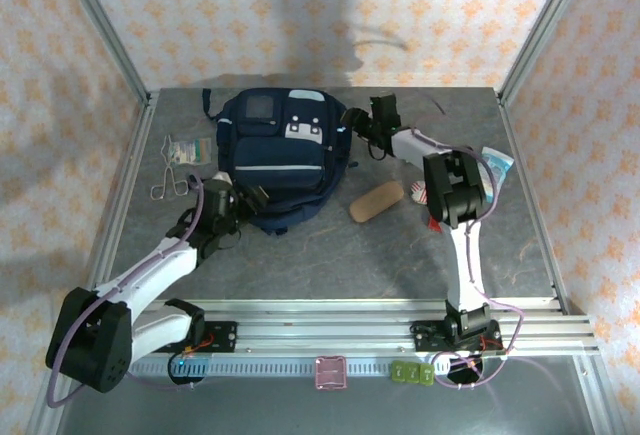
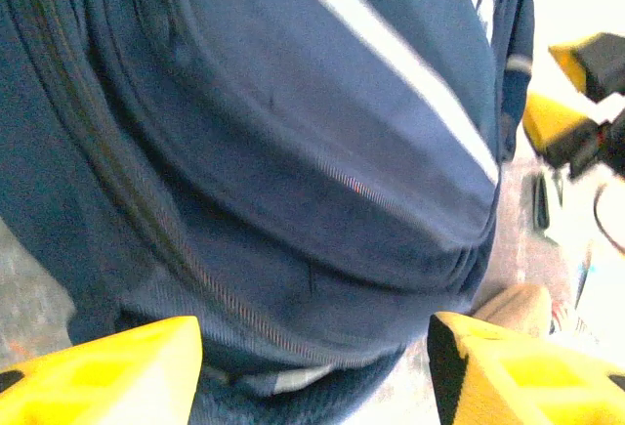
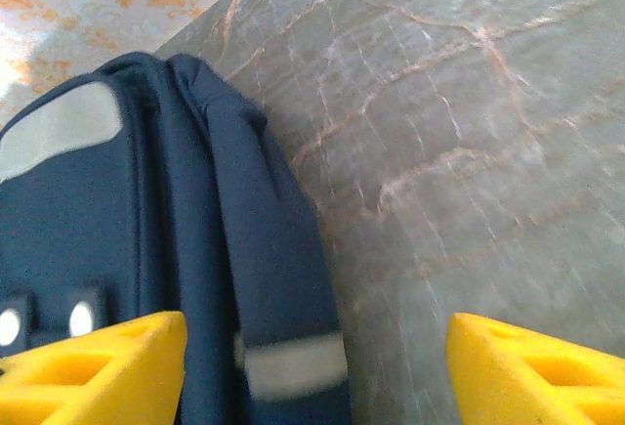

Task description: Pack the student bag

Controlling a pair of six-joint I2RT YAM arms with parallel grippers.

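Patterned orange wallpaper (image 1: pixel 300 15) closes in a grey stone-look bench (image 1: pixel 330 255). The student bag (image 1: pixel 275 155) lies flat, front up, towards the middle of the far edge, its zips apparently closed. The left arm (image 1: pixel 150 270) reaches to the bag's near-left corner. In its wrist view the jaws stand wide apart, empty, with the rounded bottom of the bag (image 2: pixel 293 151) lying just past them. The right arm (image 1: pixel 455 195) bends back to the bag's far-right side. Its jaws are likewise wide and hold nothing, and the bag's dark side seam (image 3: pixel 244 249) sits by the left finger over bare bench. A brown glasses case (image 1: pixel 376 201) rests just off the bag's near-right side, and small packets (image 1: pixel 188 148) and a pair of metal scissors (image 1: pixel 170 183) lie towards the left edge. The bag looks soft and floppy, so it would probably sag and fold rather than lift as one piece, and its smooth fabric may slip through a shallow pinch. Better holds seem to be the piped seams, a zip pull, or the carry loop (image 1: pixel 207 103) at its far-left corner. One arm could pin the opening while the other loads.
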